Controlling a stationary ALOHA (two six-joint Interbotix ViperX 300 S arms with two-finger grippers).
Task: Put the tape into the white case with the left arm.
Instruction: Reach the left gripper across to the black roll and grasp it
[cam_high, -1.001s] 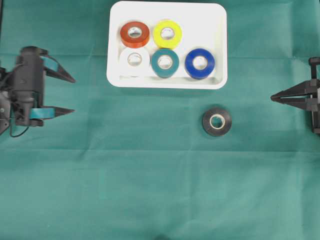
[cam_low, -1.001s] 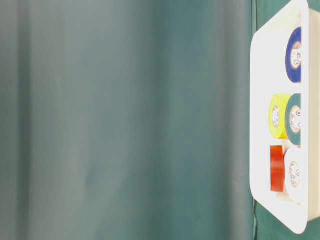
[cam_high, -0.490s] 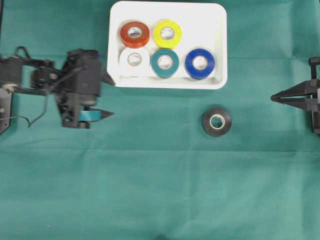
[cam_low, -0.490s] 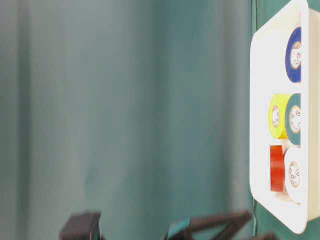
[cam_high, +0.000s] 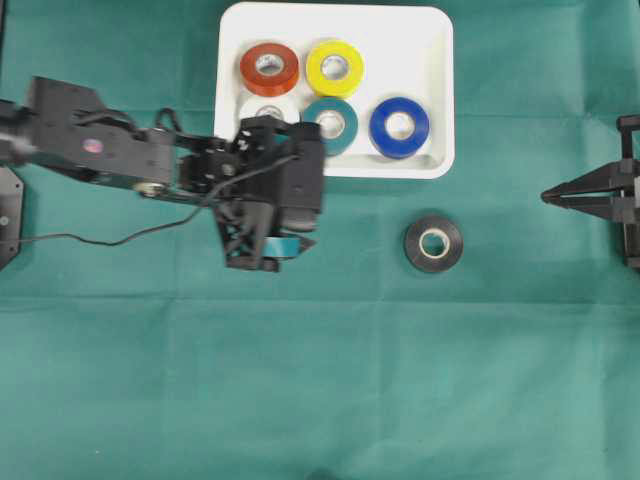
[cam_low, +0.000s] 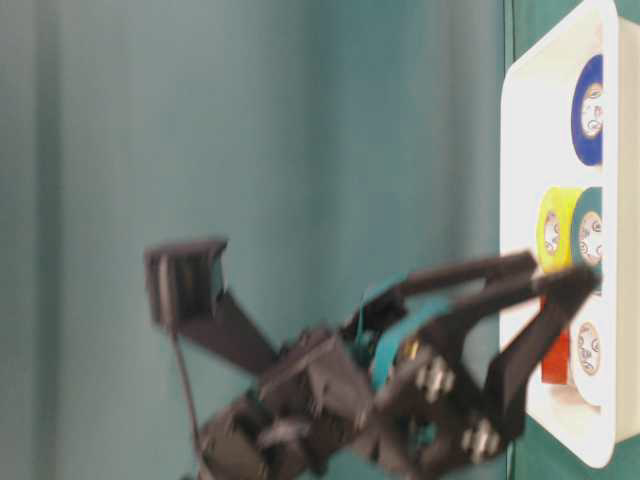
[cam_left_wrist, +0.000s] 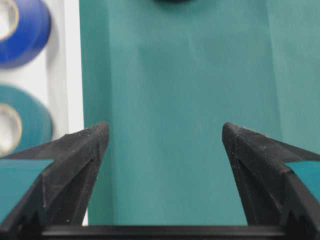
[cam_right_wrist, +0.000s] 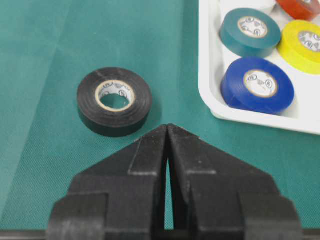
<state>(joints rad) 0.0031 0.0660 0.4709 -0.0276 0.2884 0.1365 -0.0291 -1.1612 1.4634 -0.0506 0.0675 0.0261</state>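
The left pincer (cam_high: 300, 195) has been swung out beside the white case (cam_high: 440, 90), jaws wide and empty; the black tape (cam_high: 434, 243) should be straddled squarely.

Robot lab bench — green cloth (cam_high: 330, 380) over tabletop, same green backdrop (cam_low: 250, 120) behind — two fixed arms.

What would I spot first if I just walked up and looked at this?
Probably the white case at the top, with bright tape rolls inside: red, yellow, teal, blue and a partly hidden white one. Next, the big black left arm stretching over the green cloth beside the case, its jaws wide open. One black tape roll lies alone on the cloth, below the case.
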